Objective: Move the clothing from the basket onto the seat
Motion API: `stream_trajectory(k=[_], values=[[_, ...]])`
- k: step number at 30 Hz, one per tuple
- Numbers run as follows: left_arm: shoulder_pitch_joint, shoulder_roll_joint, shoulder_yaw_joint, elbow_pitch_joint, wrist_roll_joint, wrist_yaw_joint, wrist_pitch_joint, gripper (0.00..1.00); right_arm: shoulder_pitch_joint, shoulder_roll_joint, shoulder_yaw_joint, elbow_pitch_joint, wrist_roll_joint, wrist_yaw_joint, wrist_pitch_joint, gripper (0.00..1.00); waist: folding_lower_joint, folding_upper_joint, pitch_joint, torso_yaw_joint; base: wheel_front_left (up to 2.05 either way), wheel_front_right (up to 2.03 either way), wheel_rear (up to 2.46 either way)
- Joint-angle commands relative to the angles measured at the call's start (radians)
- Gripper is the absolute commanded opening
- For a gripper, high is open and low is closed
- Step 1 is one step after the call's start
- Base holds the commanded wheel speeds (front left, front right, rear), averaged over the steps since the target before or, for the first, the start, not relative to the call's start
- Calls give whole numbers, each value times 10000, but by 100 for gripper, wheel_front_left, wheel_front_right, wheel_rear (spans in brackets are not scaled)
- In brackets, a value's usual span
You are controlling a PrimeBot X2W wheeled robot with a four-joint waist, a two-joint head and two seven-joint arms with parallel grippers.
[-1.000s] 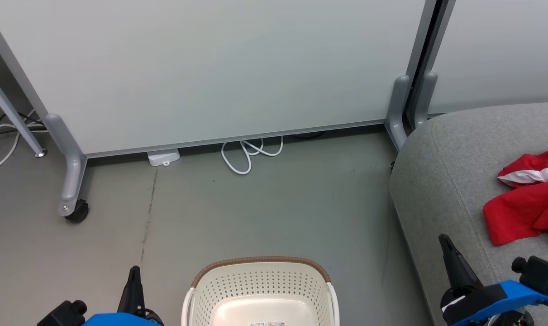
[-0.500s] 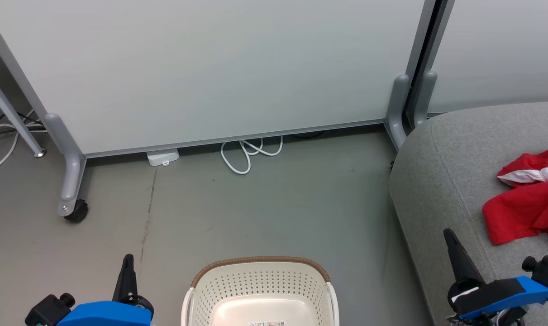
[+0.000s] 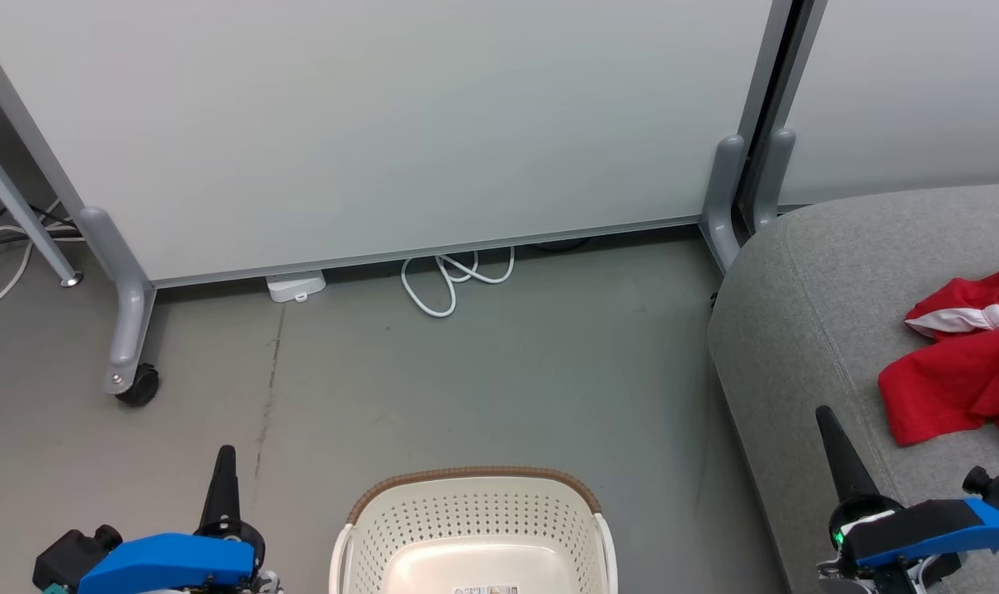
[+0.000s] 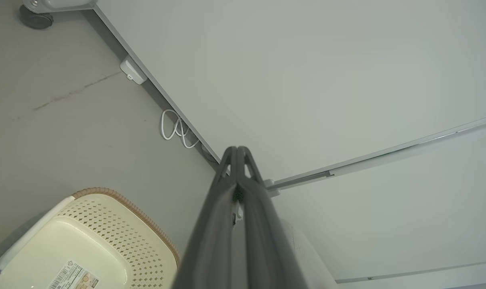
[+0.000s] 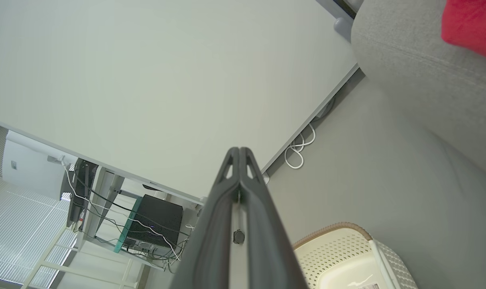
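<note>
The cream basket (image 3: 474,516) with its brown rim band stands on the floor at the bottom centre; what shows of its inside is bare, with a label on the bottom. Red clothing (image 3: 965,367) with white trim lies on the grey seat (image 3: 804,330) at the right. My left gripper (image 3: 223,458) is shut and holds nothing, low at the left of the basket (image 4: 86,245). My right gripper (image 3: 825,421) is shut and holds nothing, over the seat's front edge, left of the clothing (image 5: 473,22). Both wrist views show the fingers pressed together.
A pale partition panel (image 3: 384,124) on grey castor legs (image 3: 128,330) stands behind the basket. A white cable loop (image 3: 450,285) and a small white adapter (image 3: 295,286) lie at its foot. Further cables (image 3: 4,239) trail at the far left.
Both arms have drawn outward: the left gripper has shifted left, the right gripper right. Basket, clothing and seat have stayed put.
</note>
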Motion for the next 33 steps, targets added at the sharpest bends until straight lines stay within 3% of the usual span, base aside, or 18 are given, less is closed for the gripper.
stream_trajectory(k=[1, 33], values=[[-219, 8, 73, -143, -155, -48, 55, 0, -245, 1, -41, -62, 227, 3, 18, 0, -1, 0, 0, -1, 0, 0, 0], [-540, -8, 480, -600, -2758, -72, 823, 0, -525, 16, -235, 230, 3326, 3, 226, 0, -1, 0, 24, -46, 0, 0, 0]])
